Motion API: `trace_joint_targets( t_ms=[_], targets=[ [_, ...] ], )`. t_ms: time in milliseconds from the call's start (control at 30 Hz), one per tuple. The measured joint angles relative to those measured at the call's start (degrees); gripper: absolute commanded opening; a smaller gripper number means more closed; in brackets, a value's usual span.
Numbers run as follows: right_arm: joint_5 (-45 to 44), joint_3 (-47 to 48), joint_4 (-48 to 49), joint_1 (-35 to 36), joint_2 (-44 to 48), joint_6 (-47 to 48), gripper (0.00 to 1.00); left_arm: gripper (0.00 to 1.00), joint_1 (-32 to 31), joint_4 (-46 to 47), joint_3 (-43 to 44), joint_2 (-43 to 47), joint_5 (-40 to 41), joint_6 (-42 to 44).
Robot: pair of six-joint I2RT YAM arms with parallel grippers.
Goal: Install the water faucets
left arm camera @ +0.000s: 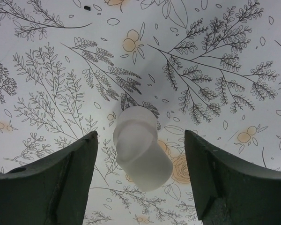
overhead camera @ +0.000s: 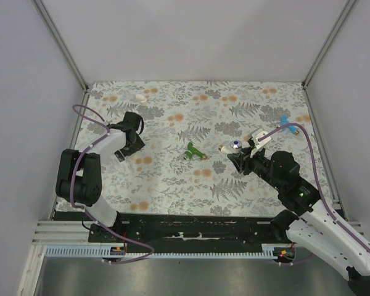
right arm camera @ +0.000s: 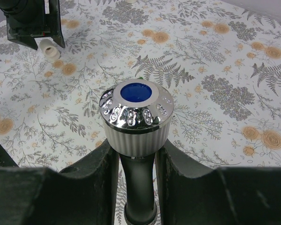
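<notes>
My right gripper [right arm camera: 136, 157] is shut on a faucet [right arm camera: 136, 117] with a white ribbed knob, a chrome cap with a blue centre, and a dark stem, held upright above the mat; it also shows in the top view [overhead camera: 234, 147]. My left gripper [left arm camera: 140, 136] is open just above the mat, its jaws on either side of a stubby plain white pipe fitting [left arm camera: 141, 149] without touching it. A green faucet [overhead camera: 194, 152] lies mid-mat between the arms. A blue faucet [overhead camera: 285, 121] lies at the far right.
A white piece [overhead camera: 259, 137] lies between the left gripper's jaws. Another small white fitting [overhead camera: 141, 96] lies near the far-left edge of the floral mat [overhead camera: 172, 179]. Grey walls close in the mat on three sides.
</notes>
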State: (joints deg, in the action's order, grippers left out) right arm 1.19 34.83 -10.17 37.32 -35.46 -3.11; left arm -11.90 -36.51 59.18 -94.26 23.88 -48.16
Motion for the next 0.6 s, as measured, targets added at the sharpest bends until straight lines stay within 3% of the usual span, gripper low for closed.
trace_joint_targets(
  t_ms=[167,600],
  targets=[
    [0.0,0.0,0.0,0.0,0.0,0.1,0.00,0.66,0.0,0.7,0.0,0.0,-0.3,0.0],
    [0.0,0.0,-0.1,0.0,-0.7,0.2,0.00,0.64,2.3,3.0,-3.7,0.3,-2.4,0.1]
  ],
)
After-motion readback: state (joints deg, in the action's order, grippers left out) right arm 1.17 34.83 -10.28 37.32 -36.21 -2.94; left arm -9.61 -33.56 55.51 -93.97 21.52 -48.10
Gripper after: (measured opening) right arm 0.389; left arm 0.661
